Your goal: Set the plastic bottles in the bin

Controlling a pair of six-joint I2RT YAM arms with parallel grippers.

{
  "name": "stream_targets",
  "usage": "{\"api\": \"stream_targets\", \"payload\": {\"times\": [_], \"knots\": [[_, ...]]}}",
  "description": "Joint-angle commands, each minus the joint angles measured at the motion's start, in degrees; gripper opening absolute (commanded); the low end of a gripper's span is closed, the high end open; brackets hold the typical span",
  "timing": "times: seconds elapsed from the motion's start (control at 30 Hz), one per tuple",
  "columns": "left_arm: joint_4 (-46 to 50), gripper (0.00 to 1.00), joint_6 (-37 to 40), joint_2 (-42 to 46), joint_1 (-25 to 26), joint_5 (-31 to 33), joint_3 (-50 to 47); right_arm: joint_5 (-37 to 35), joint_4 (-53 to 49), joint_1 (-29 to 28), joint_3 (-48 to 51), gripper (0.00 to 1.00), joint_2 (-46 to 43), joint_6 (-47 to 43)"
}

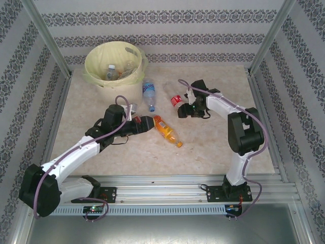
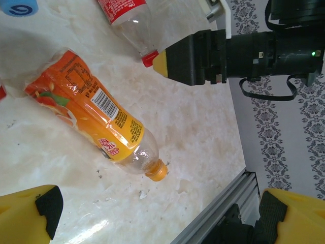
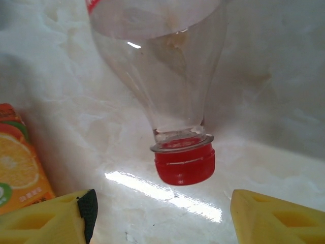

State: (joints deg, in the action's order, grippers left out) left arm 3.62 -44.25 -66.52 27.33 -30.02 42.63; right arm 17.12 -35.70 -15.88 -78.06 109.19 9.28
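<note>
Four plastic bottles lie on the marble tabletop: a blue-labelled one (image 1: 149,91), a red-labelled one (image 1: 176,100), an orange one (image 1: 167,130) and a clear one partly hidden by my left gripper. The cream-yellow bin (image 1: 96,56) stands at the back left with bottles (image 1: 110,71) inside. My left gripper (image 1: 148,123) is open beside the orange bottle's (image 2: 96,119) base; nothing lies between its fingers (image 2: 30,213). My right gripper (image 1: 184,111) is open at the red-labelled bottle's (image 3: 172,76) neck. The red cap (image 3: 184,161) sits just ahead of its fingertips (image 3: 277,216), which do not touch it.
Patterned walls and metal posts enclose the table (image 1: 218,147). A metal rail (image 1: 167,183) runs along the near edge. The right arm's black gripper body (image 2: 228,53) is close to the left wrist. The orange bottle's label (image 3: 18,168) lies left of the right gripper.
</note>
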Motion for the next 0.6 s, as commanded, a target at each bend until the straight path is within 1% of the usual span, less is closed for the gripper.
{"api": "stream_targets", "payload": {"times": [0.0,0.23,0.57], "knots": [[-5.34,1.00,-1.76,0.08,1.11,-0.84,-0.79,-1.45,-1.55,0.72,-2.80,0.68,1.70,-2.40],[-9.11,1.00,-3.27,-0.41,1.83,-0.39,-2.79,-1.80,-3.31,0.83,-6.65,0.66,6.04,-3.70],[-12.07,1.00,-4.50,-2.04,2.93,-0.39,-3.44,-1.30,-3.58,0.70,-9.11,0.57,9.38,-4.05]]}}
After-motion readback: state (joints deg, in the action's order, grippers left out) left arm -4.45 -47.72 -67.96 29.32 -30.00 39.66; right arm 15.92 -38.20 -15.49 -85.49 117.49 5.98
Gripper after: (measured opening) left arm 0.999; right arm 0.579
